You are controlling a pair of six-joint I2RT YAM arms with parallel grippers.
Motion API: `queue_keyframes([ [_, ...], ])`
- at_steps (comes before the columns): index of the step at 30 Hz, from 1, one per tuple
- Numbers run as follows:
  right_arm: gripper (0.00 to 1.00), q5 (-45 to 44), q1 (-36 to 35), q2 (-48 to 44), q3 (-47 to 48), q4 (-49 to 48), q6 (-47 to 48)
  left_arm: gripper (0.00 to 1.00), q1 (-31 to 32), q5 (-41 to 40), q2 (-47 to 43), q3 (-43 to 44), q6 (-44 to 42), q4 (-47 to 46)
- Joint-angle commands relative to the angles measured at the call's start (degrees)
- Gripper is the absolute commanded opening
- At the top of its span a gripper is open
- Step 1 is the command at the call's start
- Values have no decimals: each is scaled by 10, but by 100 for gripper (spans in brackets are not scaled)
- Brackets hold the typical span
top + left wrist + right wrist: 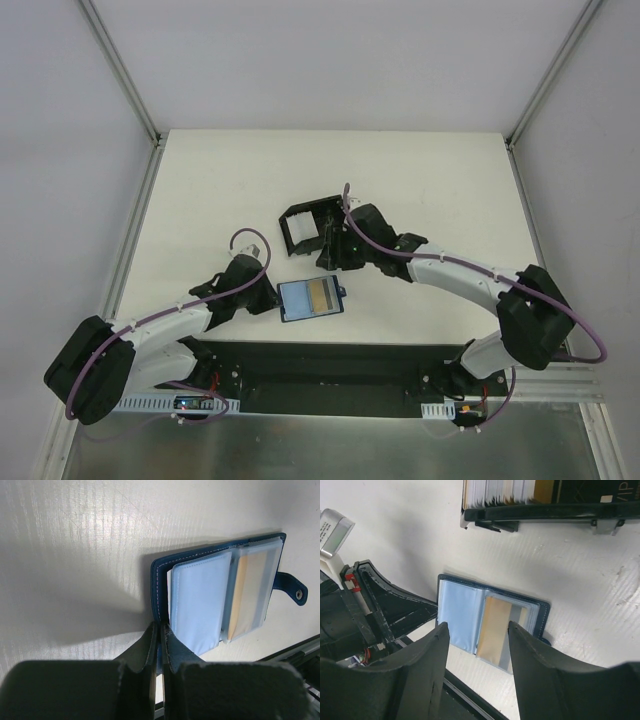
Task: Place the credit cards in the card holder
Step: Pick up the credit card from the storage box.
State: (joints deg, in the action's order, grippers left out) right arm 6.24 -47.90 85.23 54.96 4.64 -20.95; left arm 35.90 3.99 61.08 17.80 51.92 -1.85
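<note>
On one table (pixel 420 180), one card holder (pixel 312 298) was pinched by the left gripper (pixel 160 628); the right gripper (pixel 477 626) was spread empty near one box (pixel 545 513).

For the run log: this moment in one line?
left fingers: shut on card holder | right fingers: open | credit cards: in black box

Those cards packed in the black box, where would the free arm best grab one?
Take one of the cards by its exposed edge, probably from the open side of the box, with the right end effector, one finger on each flat face. They stand packed face to face, so only the edges past the rim are free. The left end effector pinches the wallet.
</note>
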Motion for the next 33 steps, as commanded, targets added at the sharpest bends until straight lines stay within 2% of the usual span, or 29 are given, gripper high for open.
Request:
queue_keyframes([
  [1, 54, -1, 18, -18, 34, 13, 23, 0, -4, -7, 8, -5, 3, 25],
  [9, 55, 10, 58, -3, 72, 17, 42, 0, -5, -11, 17, -4, 2, 23],
  [14, 56, 36, 82, 39, 122, 29, 58, 0, -6, -12, 16, -5, 1, 22],
  [18, 57, 49, 85, 89, 183, 55, 84, 0, -8, -13, 16, -5, -1, 22],
  [20, 59, 90, 91, 133, 242, 97, 99, 0, -10, -7, 13, -3, -4, 22],
  [22, 60, 77, 93, 172, 295, 147, 113, 0, -12, -3, 11, -1, -11, 22],
  [33, 63, 110, 116, 299, 412, 176, 125, 0, -23, 4, 9, -1, -17, 23],
])
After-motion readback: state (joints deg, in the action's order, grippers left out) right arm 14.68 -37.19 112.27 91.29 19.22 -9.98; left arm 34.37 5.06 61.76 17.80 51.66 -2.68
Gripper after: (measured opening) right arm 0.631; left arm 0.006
